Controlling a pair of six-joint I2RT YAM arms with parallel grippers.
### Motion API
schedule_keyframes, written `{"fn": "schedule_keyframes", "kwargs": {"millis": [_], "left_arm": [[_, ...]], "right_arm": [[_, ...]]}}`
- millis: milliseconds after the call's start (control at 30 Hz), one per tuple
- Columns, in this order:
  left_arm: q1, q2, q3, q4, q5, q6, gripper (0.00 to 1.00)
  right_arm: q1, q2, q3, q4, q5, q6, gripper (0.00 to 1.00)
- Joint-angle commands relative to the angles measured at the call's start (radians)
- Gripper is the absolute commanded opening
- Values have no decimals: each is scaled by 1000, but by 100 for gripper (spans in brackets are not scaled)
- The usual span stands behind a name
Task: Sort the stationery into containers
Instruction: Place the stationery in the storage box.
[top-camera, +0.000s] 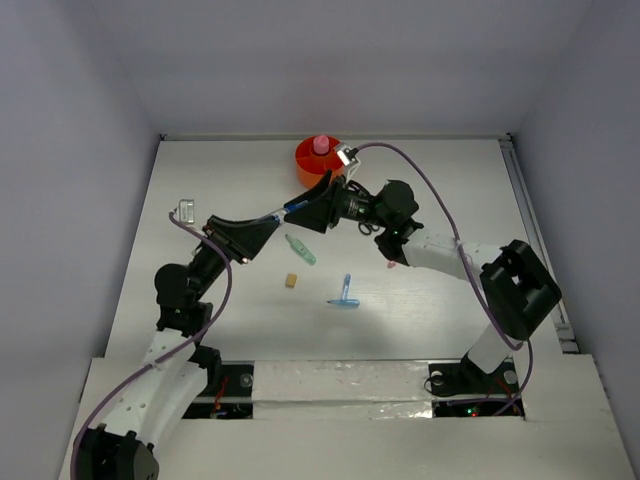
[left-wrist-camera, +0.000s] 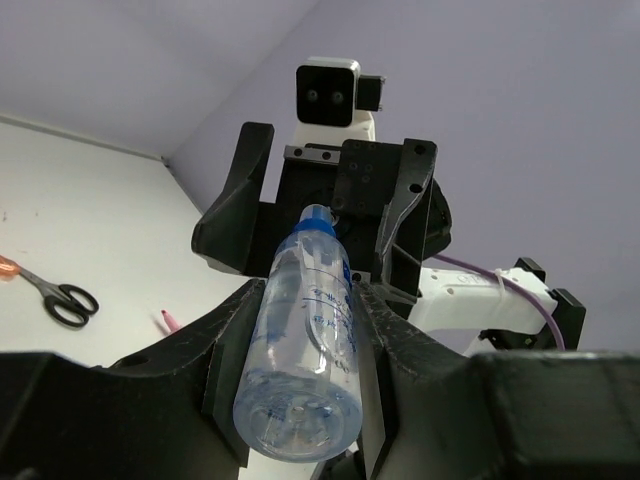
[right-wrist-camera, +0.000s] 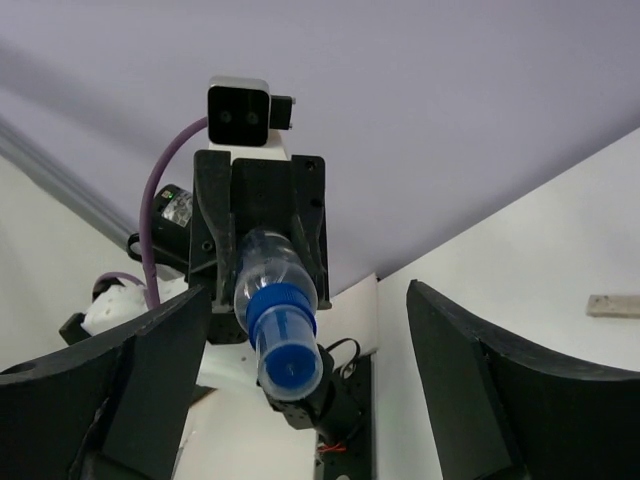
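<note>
Left pincer (left-wrist-camera: 310, 300) is clenched on a clear plastic bottle with a blue cap (left-wrist-camera: 305, 350), gripping it by the body and holding it up off the white worktop (top-camera: 450, 200) with the cap aimed forward. Facing it is the right pincer (right-wrist-camera: 305, 310), released, its black fingers (right-wrist-camera: 110, 400) spread wide. The blue cap points into the gap between them, and neither finger touches it.

Just behind the meeting point sits the small round bright-orange plastic tub (top-camera: 305, 165), with a pink-capped glue bottle (top-camera: 320, 145) standing upright inside. On the worktop in front of the pincers lie a green piece (top-camera: 300, 250), a tan eraser cube (top-camera: 291, 281) and a light-blue T-shaped piece (top-camera: 344, 296), each apart from the others. Under the right arm there are black-handled scissors (left-wrist-camera: 60, 298) and, near them, a small pink piece (left-wrist-camera: 167, 321).
</note>
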Motion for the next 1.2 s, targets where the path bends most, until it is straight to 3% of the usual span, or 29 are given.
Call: {"fn": "schedule_keyframes", "kwargs": {"millis": [0, 67, 267, 300, 367, 500, 567, 600, 667, 733, 800, 900, 1000, 1167], "left_arm": [[-12, -1, -1, 100, -8, -12, 0], [-12, 8, -4, 106, -13, -11, 0], [-21, 19, -12, 114, -24, -12, 0], [-21, 17, -12, 115, -27, -12, 0], [-21, 17, -14, 114, -33, -12, 0], [-21, 19, -14, 105, -36, -11, 0], [-21, 13, -14, 94, -36, -5, 15], [-21, 11, -12, 72, -35, 3, 27], [-21, -7, 6, 19, -41, 47, 39], [-21, -38, 37, -102, -47, 124, 60], [-21, -62, 69, -246, -73, 188, 75], [-21, -104, 149, -468, -143, 323, 88], [-30, -110, 231, -671, -260, 434, 95], [-30, -67, 345, -851, -373, 593, 99]], "right_arm": [[24, 16, 56, 40, 49, -19, 84], [33, 27, 61, 41, 59, -25, 66], [42, 44, 79, 3, 39, -30, 63], [42, 44, 79, -3, 47, -36, 51], [51, 41, 79, -22, 56, -43, 46], [52, 29, 73, -23, 76, -42, 19], [52, 21, 69, -32, 92, -43, 14], [52, 16, 72, -43, 96, -56, 11], [52, -1, 82, -92, 108, -83, 10], [24, -22, 90, -153, 132, -99, 8], [-2, -33, 108, -190, 138, -114, 7], [-73, -48, 135, -242, 133, -120, 6], [-143, -48, 174, -342, 147, -187, 6], [-205, 10, 420, -808, 288, -448, 7]]}}
